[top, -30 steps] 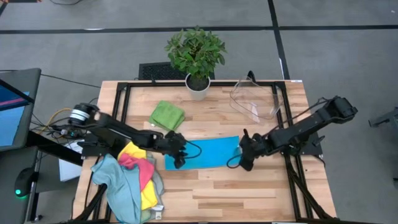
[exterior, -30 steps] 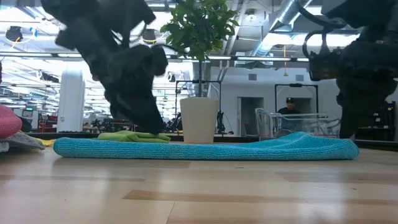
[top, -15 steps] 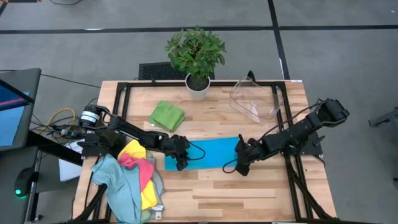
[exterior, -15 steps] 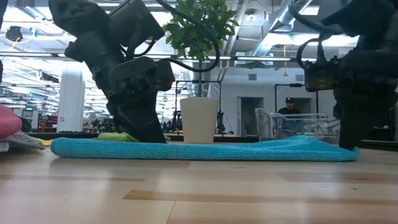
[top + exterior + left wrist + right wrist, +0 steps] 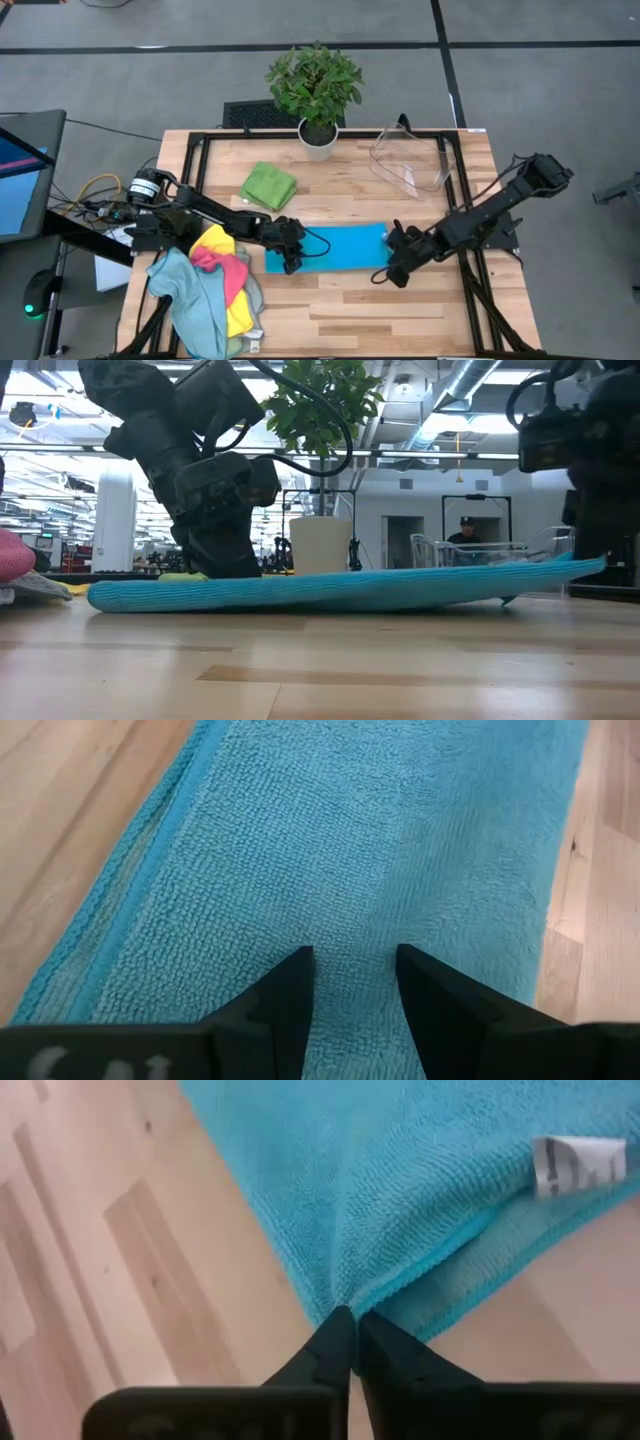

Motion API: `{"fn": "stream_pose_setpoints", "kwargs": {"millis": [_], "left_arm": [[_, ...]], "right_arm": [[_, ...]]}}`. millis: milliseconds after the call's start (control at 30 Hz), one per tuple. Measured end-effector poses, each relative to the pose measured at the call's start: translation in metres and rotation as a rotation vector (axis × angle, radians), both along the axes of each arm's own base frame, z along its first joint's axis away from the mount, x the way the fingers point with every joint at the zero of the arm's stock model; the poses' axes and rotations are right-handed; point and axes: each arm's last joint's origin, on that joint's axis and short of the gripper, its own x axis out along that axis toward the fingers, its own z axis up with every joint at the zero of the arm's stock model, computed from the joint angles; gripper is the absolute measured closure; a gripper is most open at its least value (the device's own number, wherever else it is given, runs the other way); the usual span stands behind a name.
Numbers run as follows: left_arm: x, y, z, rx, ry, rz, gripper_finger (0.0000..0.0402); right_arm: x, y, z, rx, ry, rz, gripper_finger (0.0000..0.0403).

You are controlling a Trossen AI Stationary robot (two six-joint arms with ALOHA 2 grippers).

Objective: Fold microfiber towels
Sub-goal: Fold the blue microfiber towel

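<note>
Blue towel [image 5: 342, 246] lies folded as a long strip mid-tabletop, nearer the front edge. Your right gripper [image 5: 392, 268] is pinched tight on its right-end corner [image 5: 345, 1302], w/ that end lifted off the wood [image 5: 560, 570]. Your left gripper [image 5: 291, 258] sits on the strip's left end, fingers [image 5: 290, 995] parted and pressing the cloth, not clamped. Green towel [image 5: 268, 185] lies folded toward the back edge; mixed towel pile [image 5: 215, 285] at front-left corner.
</note>
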Motion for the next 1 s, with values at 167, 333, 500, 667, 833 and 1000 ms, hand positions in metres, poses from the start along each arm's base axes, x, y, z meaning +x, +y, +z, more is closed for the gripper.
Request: {"fn": "stream_pose_setpoints", "kwargs": {"millis": [167,333,500,667,833,1000], "left_arm": [[0.0,0.0,0.0,0.0,0.001,0.0,0.0262],[0.0,0.0,0.0,0.002,0.002,-0.001,0.0262],[0.0,0.0,0.0,0.0,0.002,-0.003,0.0262],[-0.001,-0.001,0.007,-0.062,-0.017,-0.044,0.0262],[0.004,0.006,0.034,-0.065,-0.131,-0.021,0.0262],[0.008,0.015,0.051,0.024,-0.199,0.022,0.0262]], "right_arm": [[-0.007,0.008,-0.004,0.01,0.045,-0.011,0.0347],[-0.011,0.015,-0.004,0.031,0.045,-0.025,0.0303],[-0.011,0.015,-0.003,0.013,0.016,-0.068,0.0237],[-0.007,0.015,-0.001,-0.015,-0.062,-0.134,0.0208],[-0.015,0.009,-0.005,-0.016,0.001,-0.319,0.0208],[-0.017,0.013,-0.005,0.063,0.003,-0.445,0.0202]]}}
